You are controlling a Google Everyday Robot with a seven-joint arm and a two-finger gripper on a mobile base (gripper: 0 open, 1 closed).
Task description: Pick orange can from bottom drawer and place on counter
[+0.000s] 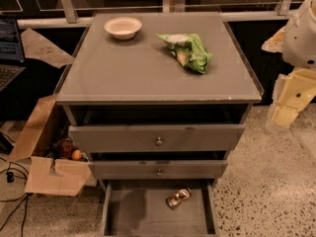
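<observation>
In the camera view, the bottom drawer (129, 212) is standing pulled out toward the near edge, with its near end running out of the picture. The orange can (178, 198) is lying on its side on the drawer floor, right of the middle and tilted, touching neither side wall. Above it, two grey drawer fronts are showing their small knobs, the upper drawer front (118, 138) sticking out a little further than the lower drawer front (123, 170). On the counter (133, 73) a white bowl (123, 27) is sitting at the far left, looking empty, and a crumpled green snack bag (189, 50) is lying to its right. Left of the cabinet an open cardboard box (49, 174) is holding a small orange fruit (76, 155) beside something dark that is hard to make out.

The gripper (285, 113) is hanging at the right, beside the cabinet and well apart from the can; it is standing fully open. The white arm (303, 33) above it is getting cut off by the right edge. A laptop (7, 46) is peeking in at the far left.
</observation>
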